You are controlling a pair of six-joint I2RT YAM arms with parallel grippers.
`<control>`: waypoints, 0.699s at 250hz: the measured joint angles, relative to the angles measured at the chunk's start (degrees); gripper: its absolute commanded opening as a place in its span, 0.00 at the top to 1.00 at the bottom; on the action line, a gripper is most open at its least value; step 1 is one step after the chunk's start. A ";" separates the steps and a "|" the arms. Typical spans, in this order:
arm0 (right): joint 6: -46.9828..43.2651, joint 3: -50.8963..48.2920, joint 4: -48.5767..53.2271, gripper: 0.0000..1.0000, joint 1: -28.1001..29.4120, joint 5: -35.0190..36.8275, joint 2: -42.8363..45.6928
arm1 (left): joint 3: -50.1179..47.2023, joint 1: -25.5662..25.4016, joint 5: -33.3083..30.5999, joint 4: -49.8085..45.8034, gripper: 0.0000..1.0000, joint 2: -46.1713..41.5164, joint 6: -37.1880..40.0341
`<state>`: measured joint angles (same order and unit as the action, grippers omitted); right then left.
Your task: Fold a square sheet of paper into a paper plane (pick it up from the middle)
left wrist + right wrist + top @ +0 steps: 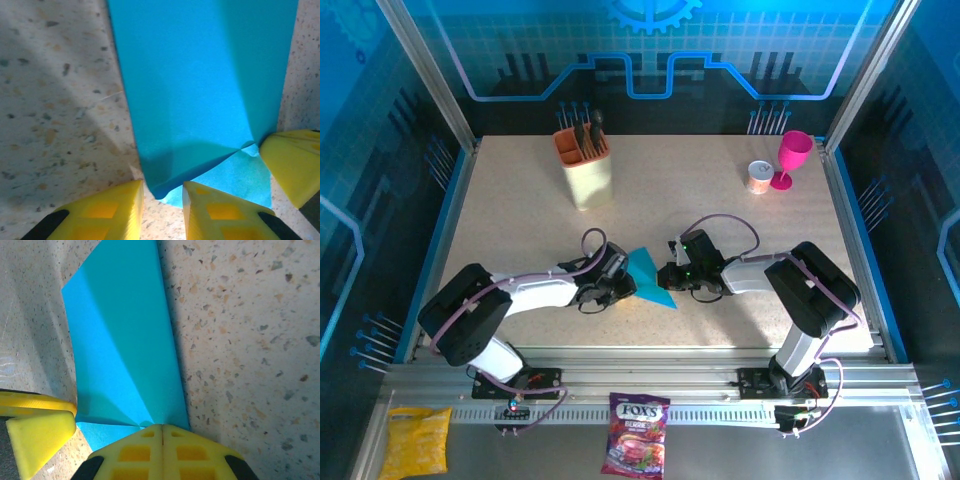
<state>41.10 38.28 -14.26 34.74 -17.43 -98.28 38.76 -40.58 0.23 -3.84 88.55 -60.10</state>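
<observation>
Mid-fold, far from a plane: pinning the square sheet of paper (648, 275) with the right gripper (162, 428), tips pressed together on a crease junction; opposite, left gripper (163, 189) slightly spread, folded corner between its tips. Next, probably: close there, turn the flap, hold the pin.

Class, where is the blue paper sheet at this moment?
Top view: the blue paper sheet lies mid-table toward the near edge, between the left hand and the right hand.

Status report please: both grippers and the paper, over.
Left gripper open, paper edge between fingers. Right gripper shut, tip on paper. Holder and cup far back.
</observation>
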 measured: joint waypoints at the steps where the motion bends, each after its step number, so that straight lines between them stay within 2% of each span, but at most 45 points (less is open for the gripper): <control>1: 0.02 0.00 0.00 1.00 0.00 -0.02 0.00 | 0.04 0.00 0.00 0.00 0.72 0.02 -0.02; 126: 0.02 -0.04 -0.52 1.00 -0.59 -1.40 -0.42 | 1.14 -0.11 0.02 0.31 0.72 0.76 -0.02; 175: 0.02 -0.04 -0.66 1.00 -0.70 -1.73 -0.52 | 1.05 -0.35 -0.24 0.26 0.77 0.74 -0.48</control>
<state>41.12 38.24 -14.92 34.04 -19.16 -98.80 39.81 -40.93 -0.01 -3.57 89.30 -60.58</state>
